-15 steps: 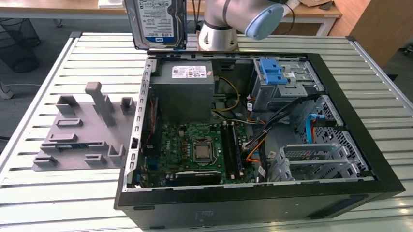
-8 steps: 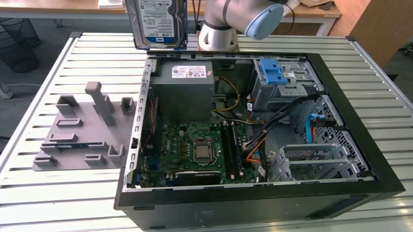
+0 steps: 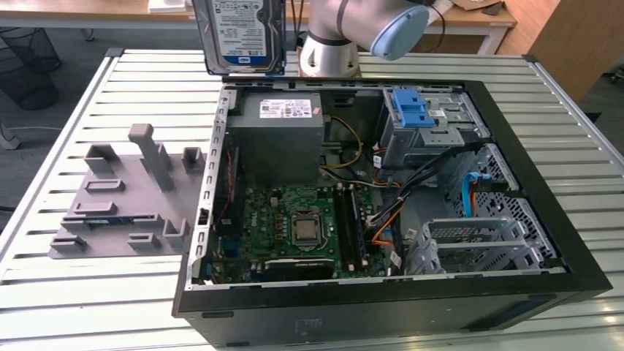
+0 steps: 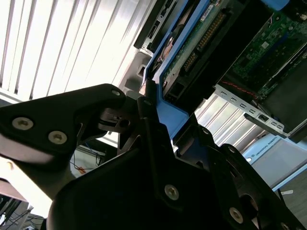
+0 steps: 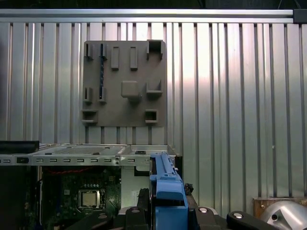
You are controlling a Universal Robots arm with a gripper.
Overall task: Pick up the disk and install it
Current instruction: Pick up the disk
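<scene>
i'd say this carry wants a firm, even grip and the disk [image 3: 239, 33] held square, well clear of the case [image 3: 390, 307] walls as it travels. it hangs upright in the air above the table [image 3: 88, 292] edge at the top of the exterior view, just beyond the open case. the fingers [image 4: 151, 143] are closed narrow on its blue frame [image 4: 168, 120], one on each side, with the frame end poking out past them.
</scene>
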